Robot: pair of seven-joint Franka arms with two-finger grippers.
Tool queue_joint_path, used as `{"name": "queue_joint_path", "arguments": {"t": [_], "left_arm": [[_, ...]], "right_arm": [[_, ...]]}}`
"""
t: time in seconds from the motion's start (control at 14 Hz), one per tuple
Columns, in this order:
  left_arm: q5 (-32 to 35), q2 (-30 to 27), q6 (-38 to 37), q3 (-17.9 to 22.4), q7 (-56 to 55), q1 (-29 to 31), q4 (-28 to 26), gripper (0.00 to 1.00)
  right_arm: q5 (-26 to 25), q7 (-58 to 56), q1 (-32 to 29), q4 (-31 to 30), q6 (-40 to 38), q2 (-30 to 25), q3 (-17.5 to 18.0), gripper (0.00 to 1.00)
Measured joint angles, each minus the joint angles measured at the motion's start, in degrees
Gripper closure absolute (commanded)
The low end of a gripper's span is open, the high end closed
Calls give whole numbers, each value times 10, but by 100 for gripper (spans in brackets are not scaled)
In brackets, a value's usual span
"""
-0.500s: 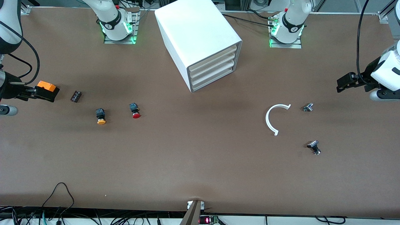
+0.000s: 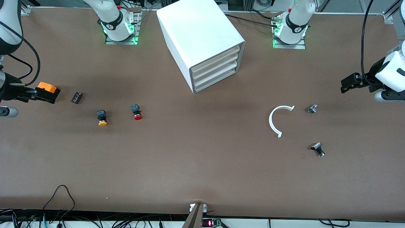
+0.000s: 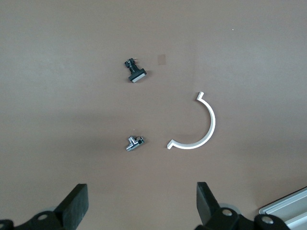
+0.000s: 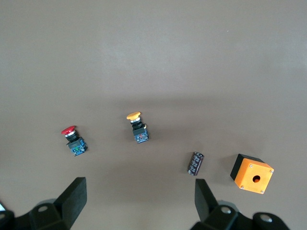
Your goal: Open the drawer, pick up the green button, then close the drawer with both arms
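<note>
The white cabinet [image 2: 202, 34] stands at the middle of the table near the arms' bases. All four trays are shut, and the drawer [image 2: 218, 83] is the lowest of them. The green button is hidden. My left gripper [image 2: 346, 85] hangs open and empty over the left arm's end of the table. In the left wrist view its open fingers [image 3: 76, 206] frame bare table. My right gripper [image 2: 47, 96] hangs open and empty over the right arm's end, partly over an orange box [image 2: 47, 86]. In the right wrist view its open fingers [image 4: 74, 196] also frame bare table.
A red-capped button [image 2: 137, 112], an orange-yellow-capped button [image 2: 102, 118] and a small dark cylinder [image 2: 77, 97] lie toward the right arm's end. A white arc piece [image 2: 277, 118] and two small metal fittings [image 2: 312, 109] [image 2: 318, 148] lie toward the left arm's end.
My right gripper has not moved. Nothing else has moved.
</note>
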Motion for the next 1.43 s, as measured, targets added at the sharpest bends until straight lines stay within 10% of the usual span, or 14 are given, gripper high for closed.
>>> {"name": "queue_joint_path", "arguments": {"t": [1.43], "left_arm": [[0,5,-1,-3,0,0,1,1]], "right_arm": [[0,0,0,48,-36,0,0,0]]}}
